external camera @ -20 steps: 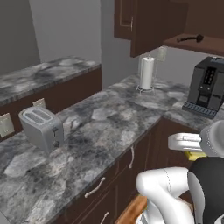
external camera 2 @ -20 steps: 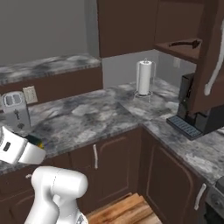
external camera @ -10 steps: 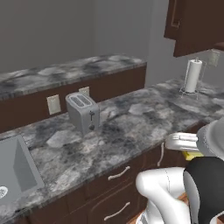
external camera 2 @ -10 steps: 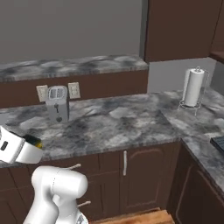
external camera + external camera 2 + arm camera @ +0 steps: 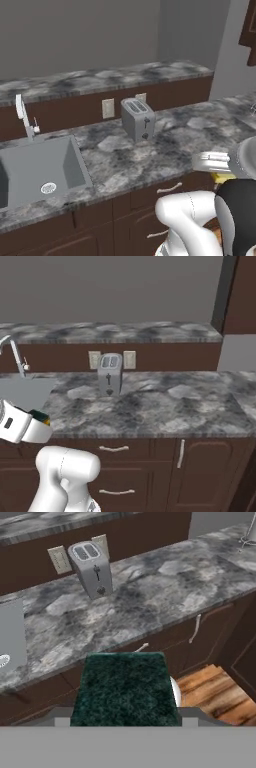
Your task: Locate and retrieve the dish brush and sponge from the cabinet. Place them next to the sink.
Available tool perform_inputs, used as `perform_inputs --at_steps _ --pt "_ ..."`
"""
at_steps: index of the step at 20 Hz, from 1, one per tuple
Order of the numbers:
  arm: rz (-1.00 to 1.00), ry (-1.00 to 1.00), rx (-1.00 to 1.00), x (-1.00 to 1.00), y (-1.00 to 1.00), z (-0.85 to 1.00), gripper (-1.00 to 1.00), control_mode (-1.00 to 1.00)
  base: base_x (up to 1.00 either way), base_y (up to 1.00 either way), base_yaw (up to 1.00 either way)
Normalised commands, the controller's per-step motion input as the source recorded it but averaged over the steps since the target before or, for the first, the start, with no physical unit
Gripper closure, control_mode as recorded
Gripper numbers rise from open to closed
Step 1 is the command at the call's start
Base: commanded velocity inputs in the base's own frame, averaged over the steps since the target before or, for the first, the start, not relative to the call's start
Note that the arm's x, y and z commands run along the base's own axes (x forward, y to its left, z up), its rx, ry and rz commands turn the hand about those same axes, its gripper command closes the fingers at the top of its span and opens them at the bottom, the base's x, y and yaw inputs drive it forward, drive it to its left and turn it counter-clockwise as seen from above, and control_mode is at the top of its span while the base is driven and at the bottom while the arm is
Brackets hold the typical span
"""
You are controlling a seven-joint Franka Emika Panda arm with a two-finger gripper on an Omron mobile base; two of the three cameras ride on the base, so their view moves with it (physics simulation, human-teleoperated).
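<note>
So the tool [image 5: 125,722] is clamped on the sponge [image 5: 125,689], dark green scouring side facing the hand camera. In the right base view you can see a sliver of its yellow and green poking out of the white hand, low on the left. It's carried off the front edge of the worktop [image 5: 150,155], out over the lower cabinet fronts and not above the stone yet, which makes sense to me as a travel pose: arm tucked in close to the body while the base lines up.

The sink [image 5: 35,170] is set into the left end of the worktop, faucet [image 5: 22,115] at its back edge. A toaster [image 5: 137,119] stands near the back edge, right of the basin, in front of the wall outlets [image 5: 108,108]. My guess is the open strip of stone between the basin's right rim and the toaster is the drop spot, since that counts as next to the sink and nothing's in the way.

Can't spot the dish brush anywhere, so I reckon the job is only partway done.
</note>
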Motion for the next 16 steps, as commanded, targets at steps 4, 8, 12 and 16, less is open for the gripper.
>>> perform_inputs --at_steps 4,8,12,16 --pt "0.00 0.00 0.00 0.00 0.00 0.00 1.00 1.00 0.12 0.62 0.29" --pt "0.00 0.00 0.00 0.00 0.00 0.00 1.00 1.00 0.14 0.15 0.24" --pt "0.00 0.00 0.00 0.00 0.00 0.00 1.00 1.00 0.35 -0.33 0.16" --pt "0.00 0.00 0.00 0.00 0.00 0.00 1.00 1.00 0.68 -0.43 0.20"
